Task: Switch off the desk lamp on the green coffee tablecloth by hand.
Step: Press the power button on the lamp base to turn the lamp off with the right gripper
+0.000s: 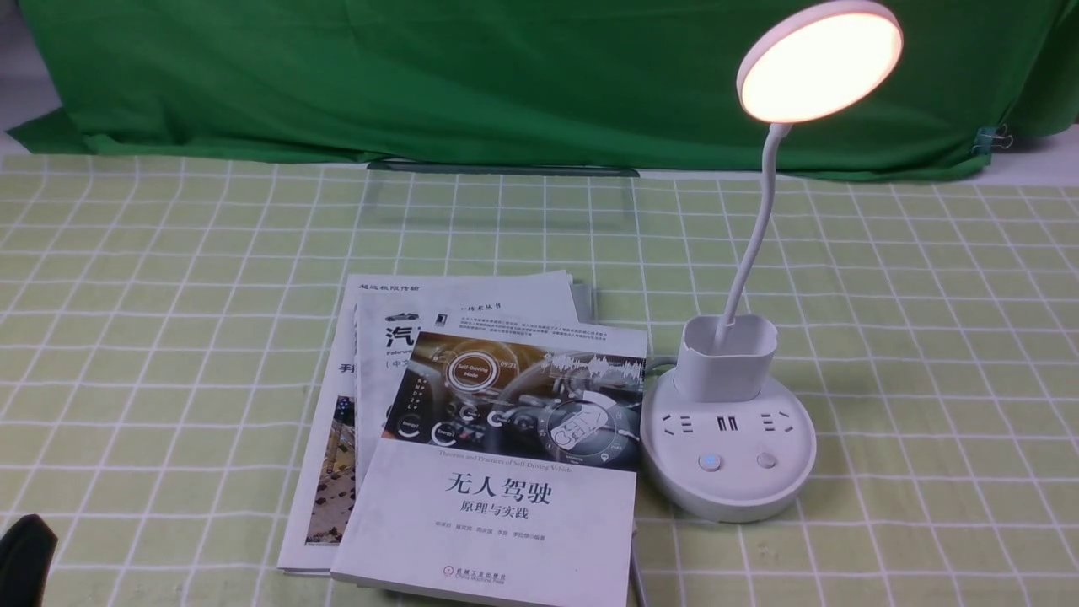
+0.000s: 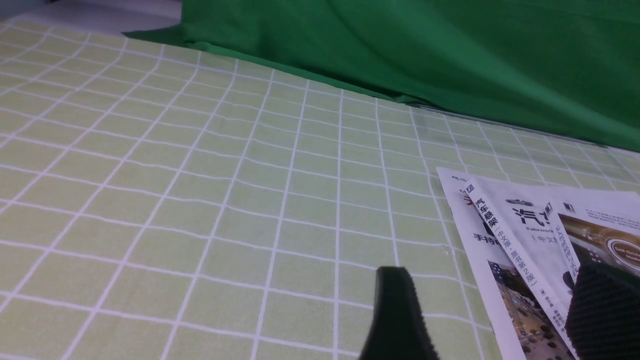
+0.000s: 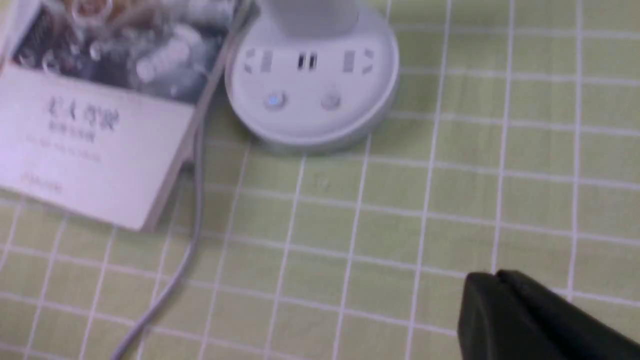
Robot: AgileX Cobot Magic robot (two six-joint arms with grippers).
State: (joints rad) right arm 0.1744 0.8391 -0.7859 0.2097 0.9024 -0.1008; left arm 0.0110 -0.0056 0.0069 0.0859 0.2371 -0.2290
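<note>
Desk lamp (image 1: 818,63) shining at right, right tool (image 3: 492,282) together and apart from base

On the desk (image 1: 927,539), across nearly all of its top, pale green tablecloth (image 1: 169,337) with a grid of white lines. On that cloth, right of the middle, the desk lamp, upright and lit. Round disc head tilted, glowing warm white on its face. Below the head, thin white neck (image 1: 756,228), bent, running down into a cup-shaped holder (image 1: 725,362) at the far part of the round white base (image 1: 729,497). On top of the base, sockets (image 1: 727,423) in a row, and nearer, two round buttons: left button (image 1: 710,461) lit blue, right button (image 1: 766,460) unlit.

Just left of the base, a loose stack of printed matter. On top, white book (image 1: 506,523) with a car dashboard picture and Chinese title. Partly under it, another white book (image 1: 379,337), and farther left, a printed cover (image 1: 324,472) with a photo near its lower part. Between top book and base, grey cable (image 3: 197,185), curving toward the near side.

Right tool with fingertips together, over the cloth, nearer than the base. Left tool (image 2: 495,310) with fingers well apart, nothing between them but a view of cloth and printed matter. At the far side, dark green draped cloth (image 1: 506,76), small clip (image 1: 990,139) at its right.
</note>
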